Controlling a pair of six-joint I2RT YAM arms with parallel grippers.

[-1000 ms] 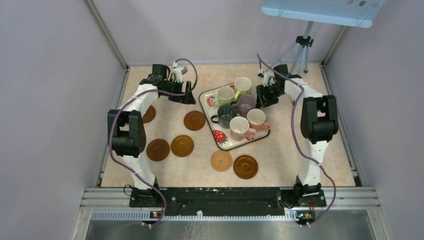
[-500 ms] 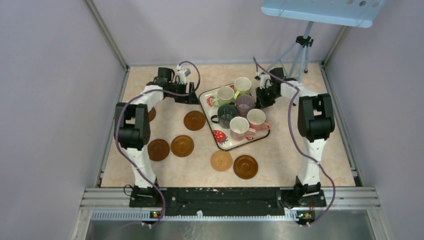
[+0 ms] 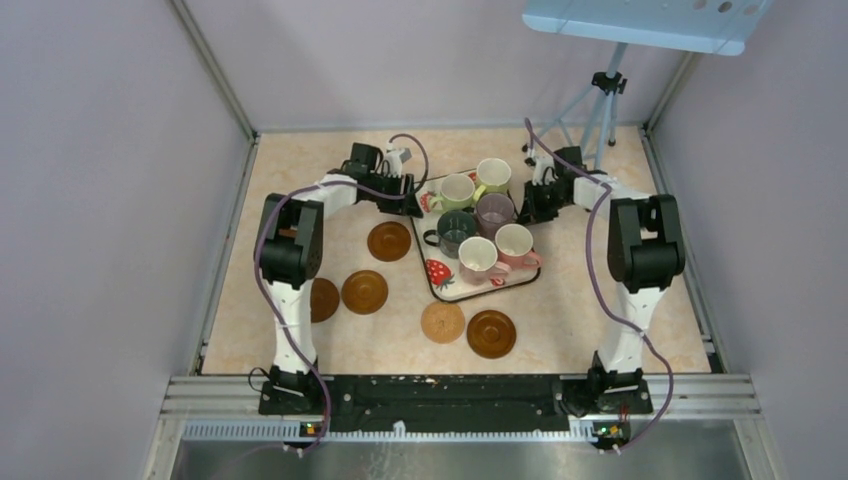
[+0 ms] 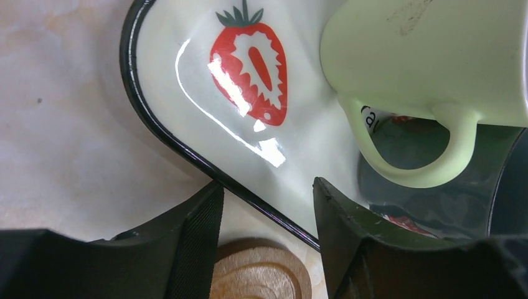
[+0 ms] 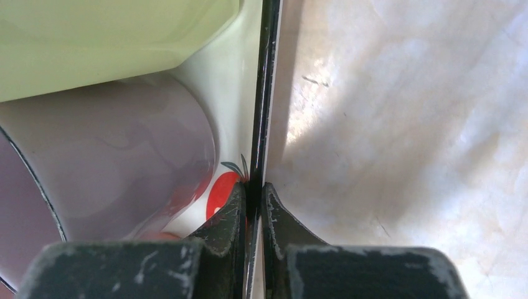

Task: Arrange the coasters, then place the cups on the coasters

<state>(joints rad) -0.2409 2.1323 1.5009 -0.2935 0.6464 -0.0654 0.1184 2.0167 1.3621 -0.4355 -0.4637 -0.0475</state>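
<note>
Several cups stand on the strawberry-print tray (image 3: pixel 437 273): two yellow-green cups (image 3: pixel 456 191) (image 3: pixel 492 175), a purple cup (image 3: pixel 493 213), a dark green cup (image 3: pixel 453 230), a cream cup (image 3: pixel 478 258) and a pink cup (image 3: pixel 515 243). My right gripper (image 3: pixel 531 206) is shut on the tray's right rim (image 5: pixel 264 93), next to the purple cup (image 5: pixel 112 156). At the tray's left corner my left gripper (image 3: pixel 406 196) is open, with the black rim (image 4: pixel 187 152) between its jaws. A yellow-green cup (image 4: pixel 429 56) sits just beyond them. Brown coasters (image 3: pixel 389 240) (image 3: pixel 364 291) (image 3: pixel 491 333) and a tan coaster (image 3: pixel 442 321) lie on the table.
Another brown coaster (image 3: pixel 324 299) shows partly behind the left arm. A coaster (image 4: pixel 261 277) lies right under the left jaws. A tripod (image 3: pixel 604 95) stands at the back right corner. Walls close in the table on three sides.
The left arm swung right to the tray's left corner and its jaws narrowed. The right gripper shut on the tray's right rim. The tray shifted slightly to the right.
</note>
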